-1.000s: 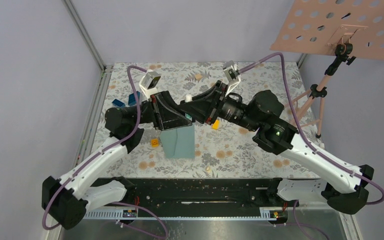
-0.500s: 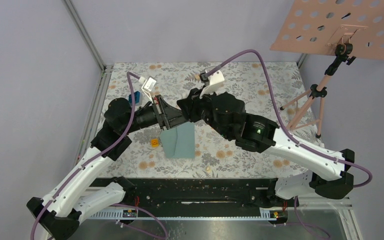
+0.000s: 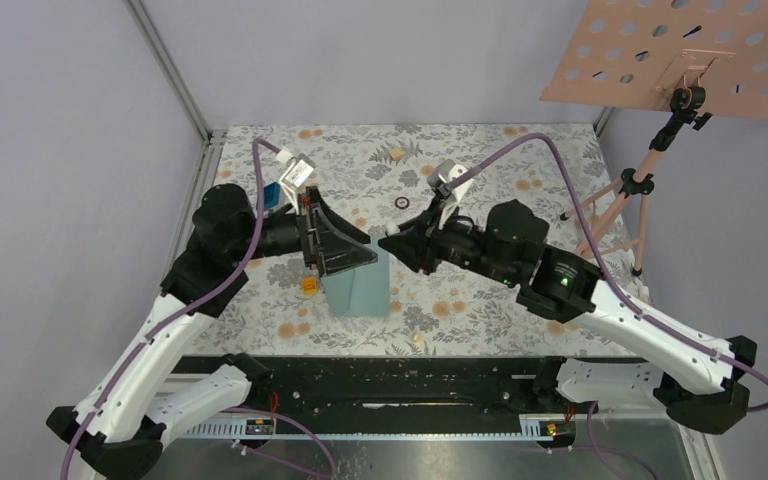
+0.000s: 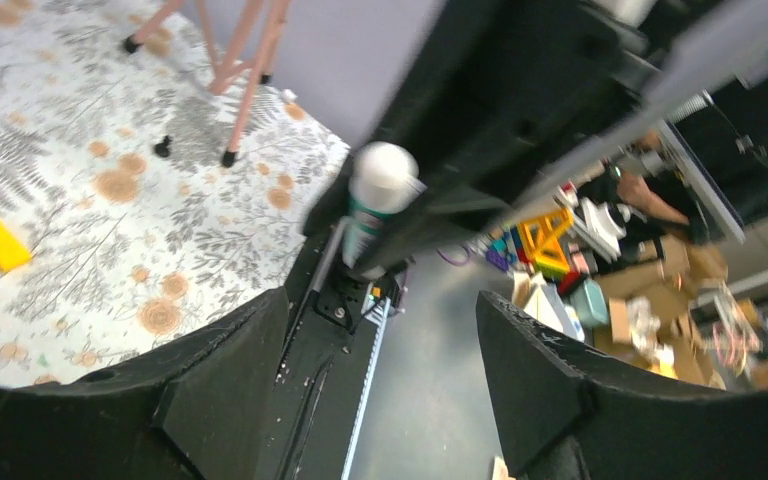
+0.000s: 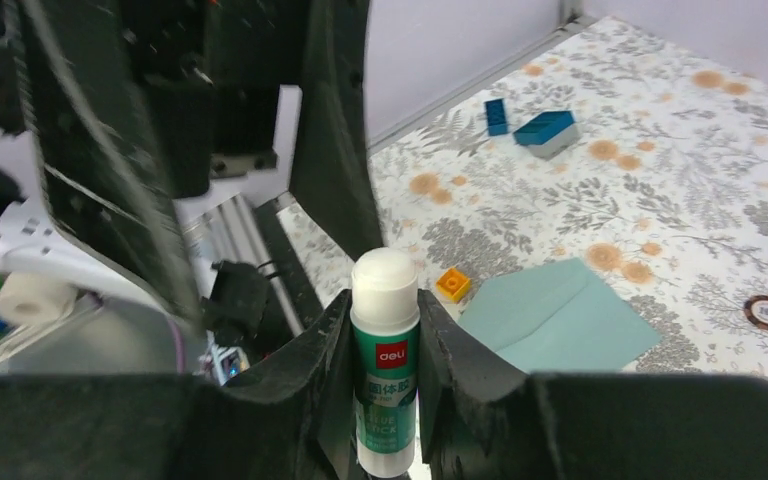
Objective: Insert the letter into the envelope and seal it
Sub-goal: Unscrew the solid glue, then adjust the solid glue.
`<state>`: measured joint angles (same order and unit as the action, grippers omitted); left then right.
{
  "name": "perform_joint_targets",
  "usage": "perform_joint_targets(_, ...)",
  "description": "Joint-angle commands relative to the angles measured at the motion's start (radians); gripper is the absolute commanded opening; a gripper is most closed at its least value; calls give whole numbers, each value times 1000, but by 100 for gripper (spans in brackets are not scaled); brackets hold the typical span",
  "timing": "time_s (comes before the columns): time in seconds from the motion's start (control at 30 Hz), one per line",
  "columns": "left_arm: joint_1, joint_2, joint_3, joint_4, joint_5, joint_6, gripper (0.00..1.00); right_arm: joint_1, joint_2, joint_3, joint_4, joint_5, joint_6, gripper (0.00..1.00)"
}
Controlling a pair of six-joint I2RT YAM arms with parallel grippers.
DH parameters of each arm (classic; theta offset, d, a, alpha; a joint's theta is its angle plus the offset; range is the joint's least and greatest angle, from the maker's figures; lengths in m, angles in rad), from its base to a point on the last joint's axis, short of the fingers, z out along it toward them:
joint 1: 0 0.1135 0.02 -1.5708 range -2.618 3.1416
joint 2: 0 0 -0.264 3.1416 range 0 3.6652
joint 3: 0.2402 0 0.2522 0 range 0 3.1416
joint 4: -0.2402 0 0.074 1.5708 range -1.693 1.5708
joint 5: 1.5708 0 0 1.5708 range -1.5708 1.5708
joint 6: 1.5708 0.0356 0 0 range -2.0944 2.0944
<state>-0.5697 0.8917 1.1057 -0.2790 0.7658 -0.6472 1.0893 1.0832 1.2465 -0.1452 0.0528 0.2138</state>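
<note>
Clutter rings the envelope (image 3: 360, 288), a matte teal paper rectangle lying flat on the floral tablecloth (image 3: 520, 160) under both grippers. An orange block (image 3: 309, 285) sits just left of it, blue blocks (image 3: 273, 194) farther left, and a dark ring (image 3: 401, 203) beyond. The right wrist view shows the right gripper (image 5: 385, 310) pinching a white-capped, green-labelled cylindrical glue stick (image 5: 385, 375). The left wrist view shows the left gripper (image 4: 380, 320) spread wide, facing that stick.

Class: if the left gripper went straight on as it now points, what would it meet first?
Probably the glue stick held by the right gripper, just ahead of the left gripper, though depth is unclear.
</note>
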Motion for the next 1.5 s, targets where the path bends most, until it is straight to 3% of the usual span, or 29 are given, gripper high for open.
perform_joint_targets(0.0, 9, -36, 51, 25, 255, 110, 70, -102, -116, -67, 53, -401, 6, 0)
perform_joint_targets(0.13, 8, -38, -17, 280, 415, -61, 70, -169, -201, -152, 209, -484, 94, 0)
perform_joint_targets(0.2, 9, -43, -70, 472, 442, -191, 70, -202, -209, -166, 256, -555, 140, 0)
perform_joint_targets(0.27, 8, -40, -91, 535, 440, -241, 70, -216, -208, -171, 295, -603, 170, 0)
perform_joint_targets(0.77, 9, -26, -129, 614, 403, -299, 70, -256, -188, -218, 513, -681, 324, 0)
perform_joint_targets(0.87, 12, -27, -108, 535, 324, -251, 71, -256, -165, -199, 495, -676, 336, 0)
perform_joint_targets(1.0, 16, -6, -36, 295, 195, -118, 72, -256, -138, -172, 408, -672, 306, 0)
perform_joint_targets(1.23, 17, 1, -35, 318, 180, -132, 72, -257, -127, -171, 389, -671, 305, 0)
perform_joint_targets(1.33, 17, -1, -42, 332, 165, -140, 86, -257, -112, -154, 383, -727, 304, 0)
perform_joint_targets(1.47, 18, -5, -49, 371, 202, -160, 88, -256, -127, -183, 398, -674, 314, 0)
